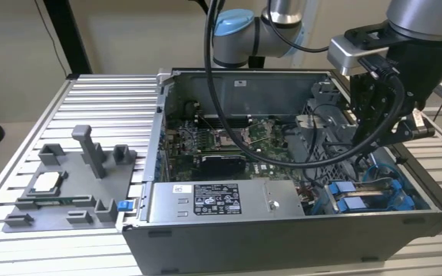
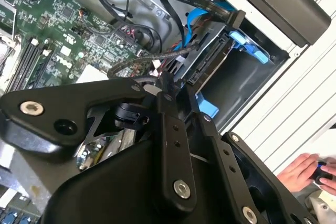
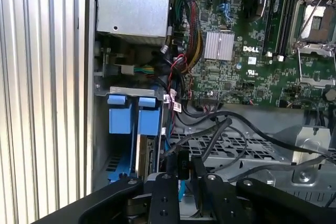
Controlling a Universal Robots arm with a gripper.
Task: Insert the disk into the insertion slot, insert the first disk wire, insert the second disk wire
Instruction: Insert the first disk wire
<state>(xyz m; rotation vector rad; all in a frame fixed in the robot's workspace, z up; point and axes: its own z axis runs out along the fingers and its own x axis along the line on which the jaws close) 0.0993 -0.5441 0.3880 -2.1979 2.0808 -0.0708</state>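
Observation:
The disk [image 2: 212,62] sits in the insertion slot [image 2: 247,85], edge outward, its bright blue frame [image 2: 247,44] clipped around it. In the first wrist view the frame's blue tabs [image 3: 148,115] stand at the mouth of the grey drive cage [image 3: 100,145]. My gripper [image 3: 184,176] hangs just beside the disk's connector edge, shut on the black plug [image 3: 181,163] of a disk wire. The braided wire [image 2: 157,56] runs from the fingertips toward the motherboard. In the exterior view the gripper [image 1: 370,144] reaches down into the case at the right, above the blue frames [image 1: 351,198].
The grey power-supply box [image 1: 221,198] lies beside the cage and the green motherboard [image 1: 221,144] behind it. Loose black cables cross a perforated metal bracket [image 3: 252,150]. A grey fixture tray [image 1: 67,184] lies at the exterior view's left. A person's hand [image 2: 307,171] rests outside the case.

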